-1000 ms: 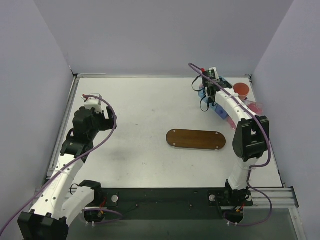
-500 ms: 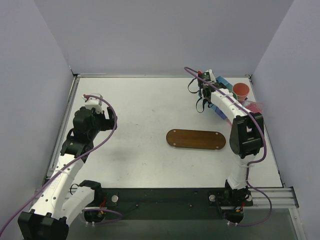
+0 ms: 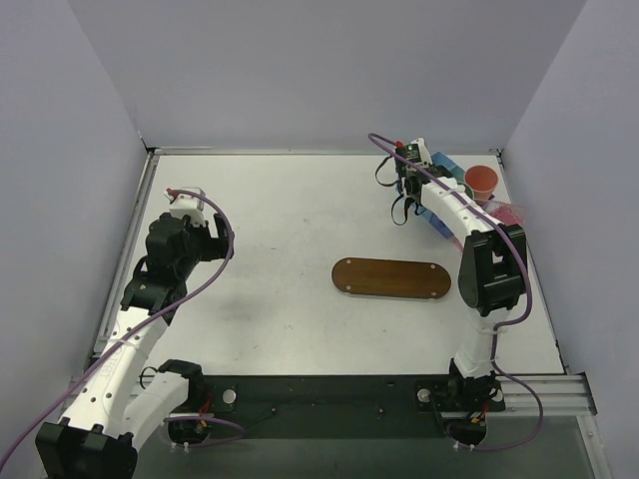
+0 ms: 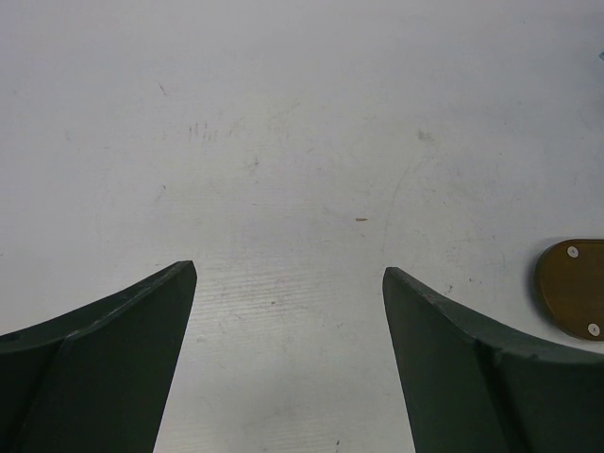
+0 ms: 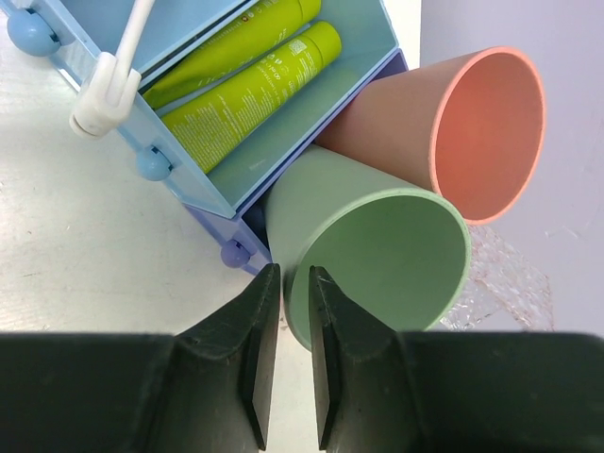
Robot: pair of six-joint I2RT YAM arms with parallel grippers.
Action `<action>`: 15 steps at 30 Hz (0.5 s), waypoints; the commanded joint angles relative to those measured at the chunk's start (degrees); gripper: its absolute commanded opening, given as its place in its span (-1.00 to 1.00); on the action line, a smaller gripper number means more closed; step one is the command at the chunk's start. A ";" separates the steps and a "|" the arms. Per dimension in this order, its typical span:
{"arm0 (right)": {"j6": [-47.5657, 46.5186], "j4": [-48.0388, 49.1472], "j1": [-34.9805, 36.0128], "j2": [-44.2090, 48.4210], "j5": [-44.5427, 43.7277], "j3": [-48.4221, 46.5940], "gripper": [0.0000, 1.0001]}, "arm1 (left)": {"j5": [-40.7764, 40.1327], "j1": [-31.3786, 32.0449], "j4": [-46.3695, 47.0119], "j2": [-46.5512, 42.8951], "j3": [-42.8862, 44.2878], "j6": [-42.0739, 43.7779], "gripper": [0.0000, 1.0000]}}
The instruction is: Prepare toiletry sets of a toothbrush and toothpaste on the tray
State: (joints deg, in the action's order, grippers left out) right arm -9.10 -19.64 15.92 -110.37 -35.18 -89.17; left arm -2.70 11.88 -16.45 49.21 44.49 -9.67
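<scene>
Nothing is on the tray (image 3: 390,277) yet. The tubes (image 5: 255,90) and a brush (image 5: 101,90) wait in the blue bin (image 5: 184,175). The right gripper (image 5: 293,280) pinches the green cup (image 5: 377,255) by its rim. The left gripper (image 4: 288,274) gapes wide.

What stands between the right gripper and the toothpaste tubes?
The mint-green cup stands right at the right gripper's tips, and the blue bin's front wall stands before the toothpaste tubes.

Frame's right edge crops the tray (image 4: 572,300); blue bin (image 5: 293,142) walls partly hide the toothpaste (image 5: 255,90) tubes, upper left
</scene>
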 commanded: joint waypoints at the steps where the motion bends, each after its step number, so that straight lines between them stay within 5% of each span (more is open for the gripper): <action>1: 0.14 0.04 -0.19 -0.73 -1.65 0.13 -0.73 | 0.15 -0.28 2.38 -0.43 -0.28 1.06 0.82; 15: 1.81 -0.40 -1.42 -0.99 0.81 0.66 -0.75 | 0.15 -0.28 2.30 -0.34 -0.28 1.06 0.82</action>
State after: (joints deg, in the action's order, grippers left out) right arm -8.62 -19.49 15.38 -110.39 -34.65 -89.14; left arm -2.70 11.88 -16.45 49.21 44.47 -9.39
